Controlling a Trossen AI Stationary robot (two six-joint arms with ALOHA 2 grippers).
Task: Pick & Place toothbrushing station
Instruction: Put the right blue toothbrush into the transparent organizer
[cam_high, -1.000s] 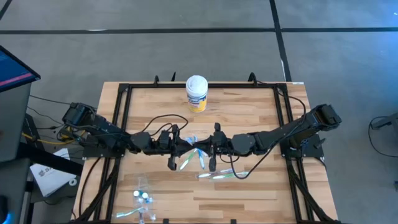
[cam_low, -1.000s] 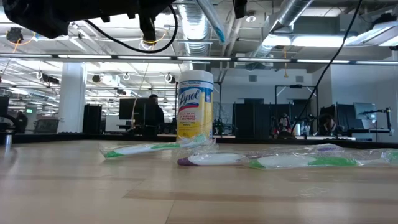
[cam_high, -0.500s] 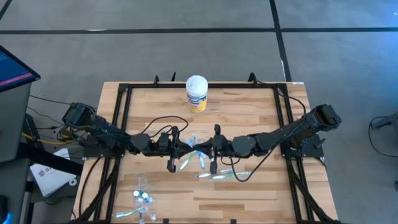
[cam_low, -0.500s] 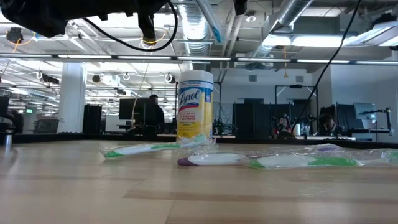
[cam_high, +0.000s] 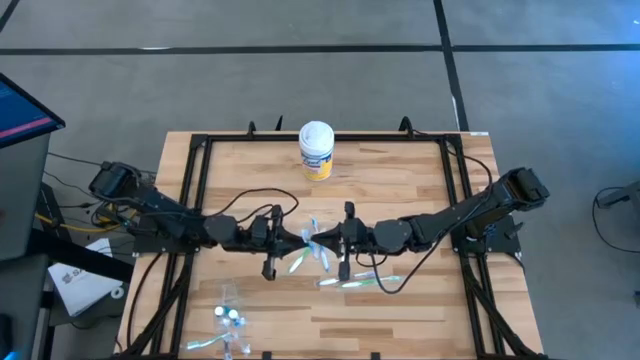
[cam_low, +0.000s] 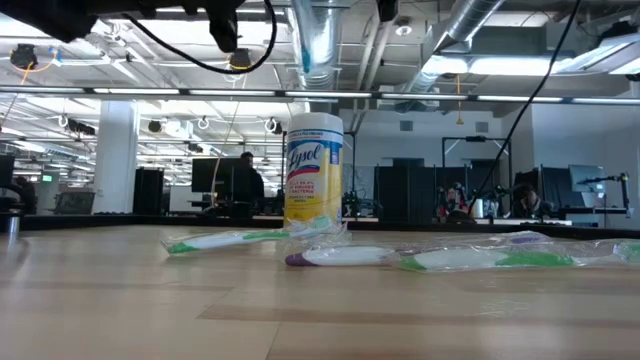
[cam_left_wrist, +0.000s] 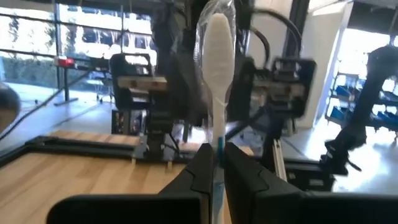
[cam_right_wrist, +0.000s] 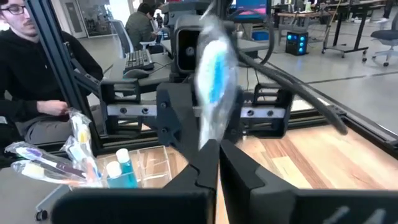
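A white-and-blue toothbrush (cam_left_wrist: 217, 43) in a clear wrapper is held up above the table's middle; it also shows in the high view (cam_high: 312, 236) and at the top of the low view (cam_low: 300, 40). My left gripper (cam_high: 298, 241) is shut on it. My right gripper (cam_high: 330, 241) faces it from the table's right with its fingers closed together (cam_right_wrist: 217, 158). The wrapped brush (cam_right_wrist: 211, 68) stands just beyond them, blurred. Other wrapped toothbrushes (cam_high: 350, 282) (cam_high: 298, 264) lie flat on the wood, and they show in the low view too (cam_low: 230, 240) (cam_low: 340, 257) (cam_low: 490, 260). My left gripper pinches the toothbrush's thin stem (cam_left_wrist: 217, 146) between its two fingers. The fingers come level from the table's left and lie across the brush. The brush stands nearly upright, its broad white end (cam_left_wrist: 217, 34) beyond the fingertips, lifted clear of the table.
A yellow wipes canister (cam_high: 316, 150) stands at the far middle of the table (cam_high: 420, 200). A clear box with teal tubes (cam_high: 230, 315) and more wrapped brushes (cam_right_wrist: 37, 162) are at the near left. A person (cam_right_wrist: 31, 62) sits beyond the table's left side.
My left gripper has moved only a little with the toothbrush, still close to my right gripper, which has stayed in place. The brush has moved left with it and now stands more upright than before.
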